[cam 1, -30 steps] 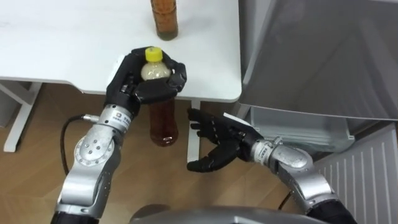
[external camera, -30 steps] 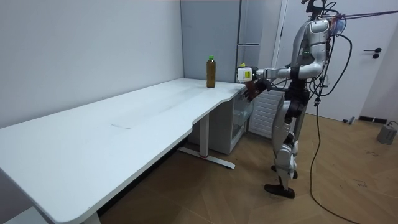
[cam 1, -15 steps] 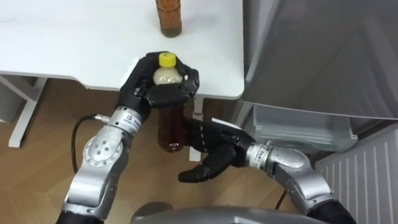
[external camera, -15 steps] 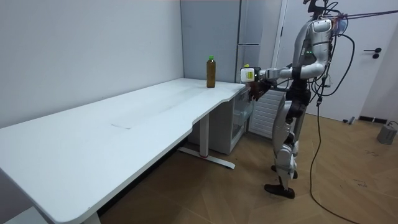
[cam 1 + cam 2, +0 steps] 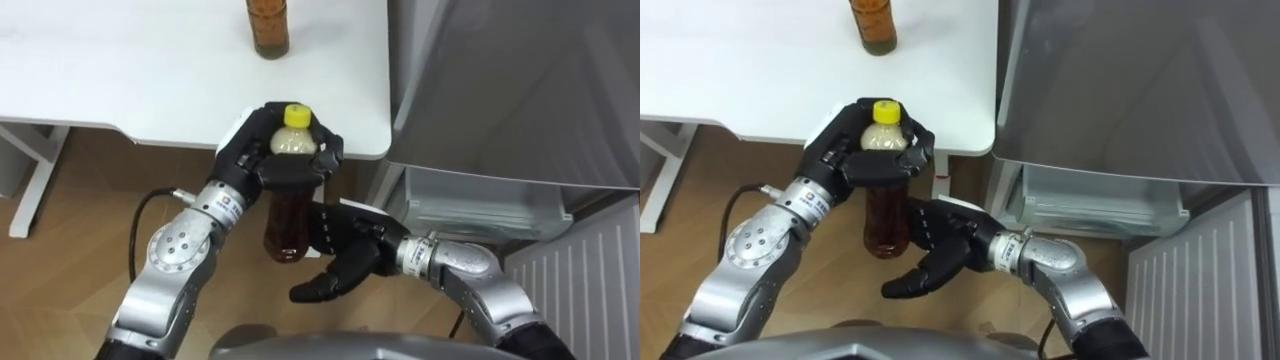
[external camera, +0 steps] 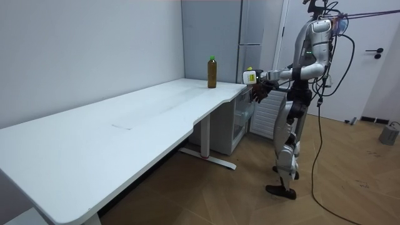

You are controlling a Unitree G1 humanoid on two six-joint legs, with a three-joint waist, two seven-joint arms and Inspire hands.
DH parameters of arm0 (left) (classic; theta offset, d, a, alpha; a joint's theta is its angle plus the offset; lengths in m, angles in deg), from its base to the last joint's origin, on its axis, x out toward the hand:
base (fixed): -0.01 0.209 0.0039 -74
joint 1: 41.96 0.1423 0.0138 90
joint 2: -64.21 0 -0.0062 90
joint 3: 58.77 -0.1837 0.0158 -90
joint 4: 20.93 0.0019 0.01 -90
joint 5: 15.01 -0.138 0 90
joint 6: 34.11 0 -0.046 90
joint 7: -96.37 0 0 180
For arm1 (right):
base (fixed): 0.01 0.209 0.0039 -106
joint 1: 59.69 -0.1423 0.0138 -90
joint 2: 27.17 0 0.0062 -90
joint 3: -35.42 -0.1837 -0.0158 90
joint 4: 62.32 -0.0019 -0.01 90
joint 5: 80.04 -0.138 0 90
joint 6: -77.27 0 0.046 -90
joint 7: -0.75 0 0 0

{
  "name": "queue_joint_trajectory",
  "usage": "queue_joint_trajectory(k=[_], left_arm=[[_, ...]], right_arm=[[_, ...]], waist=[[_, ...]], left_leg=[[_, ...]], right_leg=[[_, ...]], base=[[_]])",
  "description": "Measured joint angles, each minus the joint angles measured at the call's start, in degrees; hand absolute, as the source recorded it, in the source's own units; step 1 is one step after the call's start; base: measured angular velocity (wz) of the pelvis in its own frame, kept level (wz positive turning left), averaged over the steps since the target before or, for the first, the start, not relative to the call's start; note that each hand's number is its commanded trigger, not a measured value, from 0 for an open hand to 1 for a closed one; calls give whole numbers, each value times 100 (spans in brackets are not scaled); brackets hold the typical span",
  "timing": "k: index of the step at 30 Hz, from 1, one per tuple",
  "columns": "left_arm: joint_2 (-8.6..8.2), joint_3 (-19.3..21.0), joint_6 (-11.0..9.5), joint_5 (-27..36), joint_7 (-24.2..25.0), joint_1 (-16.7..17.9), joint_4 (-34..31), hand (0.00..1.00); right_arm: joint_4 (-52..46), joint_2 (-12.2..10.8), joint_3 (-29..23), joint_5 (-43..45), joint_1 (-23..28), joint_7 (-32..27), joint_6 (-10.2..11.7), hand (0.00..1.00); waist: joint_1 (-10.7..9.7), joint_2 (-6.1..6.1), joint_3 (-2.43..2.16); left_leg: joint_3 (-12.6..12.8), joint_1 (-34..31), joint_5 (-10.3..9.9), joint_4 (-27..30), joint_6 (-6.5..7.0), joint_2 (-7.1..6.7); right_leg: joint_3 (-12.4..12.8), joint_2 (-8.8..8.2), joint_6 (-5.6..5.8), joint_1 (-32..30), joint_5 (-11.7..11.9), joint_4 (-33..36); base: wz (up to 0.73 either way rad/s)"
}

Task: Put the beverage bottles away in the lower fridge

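the carry is judged in hand: the bottle is clamped at its neck by the left hand, the right hand is spread open at its five o'clock, and lowering into the lower fridge at three o'clock is needed.

Hung just off the white table's corner, floor open below and to the left. Faced the grey fridge door close on the right, lower fridge shelf showing beneath. Had the right hand spread just under the bottle, second bottle well back on the table
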Motion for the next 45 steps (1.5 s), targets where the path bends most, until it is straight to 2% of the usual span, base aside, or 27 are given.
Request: queue_joint_trajectory(k=[5,13,21,22,23,24,25,26,34,41,45], left_arm=[[22,-132,-21,5,0,-78,227,100],[36,-238,-21,9,5,-108,246,100],[37,-271,-25,17,7,-118,246,100],[37,-274,-25,17,7,-118,246,100],[37,-275,-25,17,7,-118,246,100],[37,-279,-25,17,6,-118,246,100],[37,-289,-25,17,6,-117,246,100],[43,-311,-25,17,6,-117,246,100],[72,-749,-23,26,183,-115,246,100],[56,-738,-20,447,222,-121,246,100],[57,-739,-20,465,222,-121,246,100]], right_arm=[[0,6,91,0,-2,-126,-91,0],[-2,14,89,-260,-4,-190,-104,0],[-2,27,167,-723,-2,-325,-104,0],[-2,29,185,-795,-2,-350,-104,3],[-2,35,199,-835,-2,-365,-104,56],[-2,41,207,-881,-2,-383,-104,79],[-2,41,208,-904,-2,-395,-104,95],[-2,42,208,-905,-2,-429,-104,100],[-1,33,207,-931,-18,-658,-101,100],[-2,14,227,-1120,-18,-691,-78,100],[-2,-3,227,-1123,-18,-689,-78,100]], waist=[[7,1,0],[2,18,-5],[-6,87,-33],[-8,88,-32],[-9,88,-32],[-9,89,-32],[-8,88,-32],[-7,89,-32],[13,95,-34],[-2,97,-31],[-2,93,-31]], left_leg=[[0,-42,-1,1,0,2],[12,-88,-1,10,0,4],[21,-93,-1,8,0,3],[21,-93,-1,7,0,3],[22,-93,-1,7,0,3],[24,-92,-1,7,0,2],[24,-93,-1,6,0,2],[24,-94,-1,5,0,2],[47,-87,-1,2,0,10],[58,-87,-1,-10,1,15],[65,-74,-1,-10,1,16]], right_leg=[[-2,3,0,-18,0,6],[14,5,3,-66,7,8],[29,4,3,-100,6,7],[29,5,4,-100,6,6],[30,5,4,-100,6,6],[30,3,4,-101,6,8],[29,4,4,-103,6,10],[29,4,4,-105,6,12],[61,6,4,-122,6,46],[77,8,4,-128,6,91],[85,9,4,-127,6,94]], base=[[0],[0],[0],[0],[0],[0],[0],[0],[-1],[-1],[0]])
